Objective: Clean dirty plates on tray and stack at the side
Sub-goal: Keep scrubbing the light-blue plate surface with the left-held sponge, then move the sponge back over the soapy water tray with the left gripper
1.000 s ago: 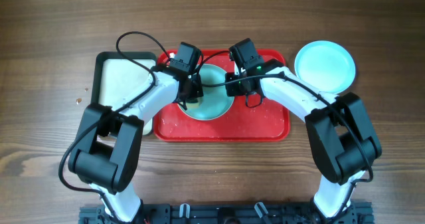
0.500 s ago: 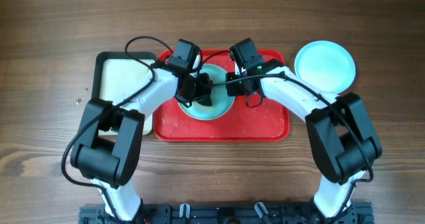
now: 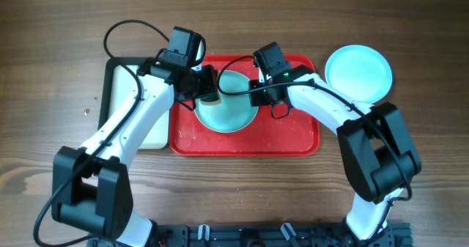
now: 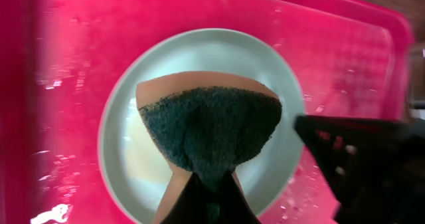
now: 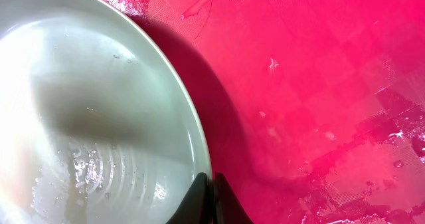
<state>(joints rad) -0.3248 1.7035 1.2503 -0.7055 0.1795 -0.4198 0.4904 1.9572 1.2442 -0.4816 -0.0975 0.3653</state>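
– While the right gripper [image 3: 253,94] pinches a rim, where does the plate [image 3: 231,115] lie for the left one?
– On the red tray [image 3: 293,137], middle, toward its far edge. The left gripper [image 3: 207,88] is clamped on a folded sponge [image 4: 209,127], dark scrub face away from the plate. From overhead, the sponge hangs at the plate's far-left rim. The plate's centre lies right and slightly near of it.
– Contact?
– No. The left wrist view puts the sponge over the plate's middle, lifted clear of it.
– Is the right-side grip confirmed?
– Right wrist view: jaws together on the plate's edge, water streaks inside the dish, wet tray beside it. Overhead puts the grip at the right rim. It reads as a steadying hold.
– Any axis to mind?
– None, the plate is round. The sponge's broad edge runs crosswise in the left wrist view.
– Which arm is nearer?
– The left, for scrubbing. Judgement: the stroke should run rightward and nearward across the dish, stopping short of the right fingers. The right arm is nearer the side plate [image 3: 358,72], off the tray at far right, so it is better placed for stacking. Whether one plate or several lie there, cannot tell. A black-rimmed tray [image 3: 128,86] sits left, partly under the left arm.
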